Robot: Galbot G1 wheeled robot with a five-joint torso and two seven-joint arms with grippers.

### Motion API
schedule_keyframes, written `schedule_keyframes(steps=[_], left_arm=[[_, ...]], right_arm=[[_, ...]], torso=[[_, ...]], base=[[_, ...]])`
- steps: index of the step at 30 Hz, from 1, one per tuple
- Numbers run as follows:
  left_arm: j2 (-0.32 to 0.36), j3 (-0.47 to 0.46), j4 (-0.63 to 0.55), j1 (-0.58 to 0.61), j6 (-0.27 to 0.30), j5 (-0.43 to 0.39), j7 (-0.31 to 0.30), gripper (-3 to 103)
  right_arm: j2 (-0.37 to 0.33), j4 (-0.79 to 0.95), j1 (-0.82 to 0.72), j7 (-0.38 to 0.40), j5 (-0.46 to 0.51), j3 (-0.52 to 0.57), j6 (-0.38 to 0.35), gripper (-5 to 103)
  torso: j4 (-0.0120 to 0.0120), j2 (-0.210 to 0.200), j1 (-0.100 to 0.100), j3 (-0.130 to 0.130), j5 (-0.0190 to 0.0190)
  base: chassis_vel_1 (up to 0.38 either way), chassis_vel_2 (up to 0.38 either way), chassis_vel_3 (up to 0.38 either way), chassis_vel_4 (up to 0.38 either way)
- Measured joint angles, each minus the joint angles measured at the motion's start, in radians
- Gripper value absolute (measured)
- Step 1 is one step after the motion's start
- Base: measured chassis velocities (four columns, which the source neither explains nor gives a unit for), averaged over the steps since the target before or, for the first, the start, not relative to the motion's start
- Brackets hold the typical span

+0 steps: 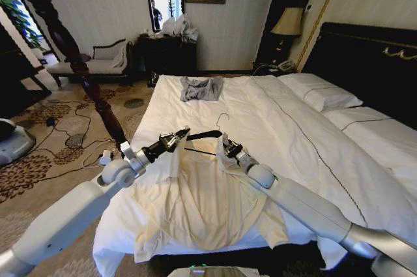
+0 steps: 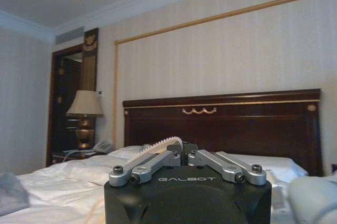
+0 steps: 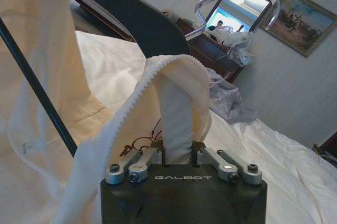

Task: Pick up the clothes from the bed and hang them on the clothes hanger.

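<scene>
The cream clothes (image 1: 202, 205) lie spread over the near end of the bed (image 1: 293, 133), their upper part lifted. My left gripper (image 1: 178, 138) is shut on one side of the collar edge, and the left wrist view shows a strip of cream hem (image 2: 158, 147) between the closed fingers of that gripper (image 2: 181, 154). My right gripper (image 1: 227, 146) is shut on the other side, with the fabric (image 3: 176, 124) rising from its pinch (image 3: 176, 155). The black clothes hanger (image 1: 203, 135) hangs between the two grippers, its wire hook (image 1: 222, 120) pointing up. Its black arm (image 3: 131, 21) shows above the fabric.
A small grey garment (image 1: 201, 88) lies farther up the bed. White pillows (image 1: 322, 91) and the black headboard (image 1: 365, 62) are at the right. A dark wooden bedpost (image 1: 78, 62) stands left of the bed, with cables (image 1: 71, 133) on the carpet.
</scene>
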Motion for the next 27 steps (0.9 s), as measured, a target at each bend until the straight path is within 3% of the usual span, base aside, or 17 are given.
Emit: schedule_keyframes(steps=[14, 27], left_arm=[[0.098, -0.102, -0.143, 0.173, 0.001, 0.012, 0.014, 1], [0.084, -0.047, -0.17, 0.168, 0.012, 0.041, -0.002, 1]], right_arm=[[0.017, -0.113, 0.003, -0.004, -0.008, 0.034, -0.001, 23], [0.035, -0.004, 0.029, 0.021, 0.014, 0.029, -0.054, 23]], torso=[[0.0, 0.0, 0.0, 0.0, 0.0002], [0.0001, 0.0, 0.0, 0.0, -0.0001]], base=[[0.0, 0.0, 0.0, 0.0], [0.0, 0.0, 0.0, 0.0]])
